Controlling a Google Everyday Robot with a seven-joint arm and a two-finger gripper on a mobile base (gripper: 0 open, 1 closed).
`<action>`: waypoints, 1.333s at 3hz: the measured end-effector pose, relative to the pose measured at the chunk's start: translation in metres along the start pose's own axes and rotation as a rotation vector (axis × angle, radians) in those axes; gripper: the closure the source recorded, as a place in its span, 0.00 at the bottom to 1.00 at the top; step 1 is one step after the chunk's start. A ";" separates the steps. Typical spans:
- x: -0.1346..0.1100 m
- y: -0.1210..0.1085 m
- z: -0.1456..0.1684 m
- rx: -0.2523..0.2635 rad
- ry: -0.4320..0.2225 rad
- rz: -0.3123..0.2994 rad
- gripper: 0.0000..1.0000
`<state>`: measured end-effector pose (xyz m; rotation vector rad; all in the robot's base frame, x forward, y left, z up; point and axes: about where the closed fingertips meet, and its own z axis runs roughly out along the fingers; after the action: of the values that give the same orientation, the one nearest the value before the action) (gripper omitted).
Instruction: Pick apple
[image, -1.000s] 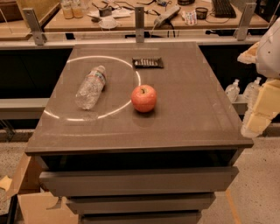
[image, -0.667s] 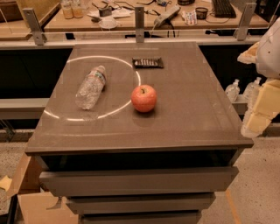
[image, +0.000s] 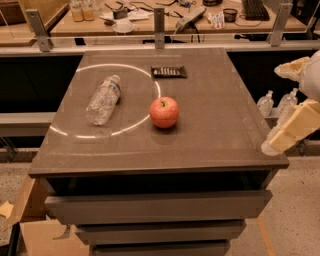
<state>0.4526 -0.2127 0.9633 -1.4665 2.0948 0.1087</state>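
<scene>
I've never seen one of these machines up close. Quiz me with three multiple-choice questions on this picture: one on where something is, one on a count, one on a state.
1. Where is the apple relative to the bottle?
A) toward the picture's right of it
B) on top of it
C) on the far desk behind it

2. How many bottles lie on the table?
A) none
B) one
C) three

3. Compared with the gripper, the apple is:
A) clamped in it
B) balanced on it
C) apart from it, resting on the table

Answers:
1 A, the apple sits right of the bottle.
2 B, a single clear bottle lies on its side there.
3 C, the gripper hangs beyond the table's right edge, away from the apple.
</scene>
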 end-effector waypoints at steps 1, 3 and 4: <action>-0.014 -0.008 0.022 0.026 -0.193 0.031 0.00; -0.046 -0.011 0.040 0.016 -0.329 0.040 0.00; -0.046 -0.011 0.040 0.016 -0.329 0.040 0.00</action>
<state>0.4893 -0.1634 0.9550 -1.2985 1.8527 0.3247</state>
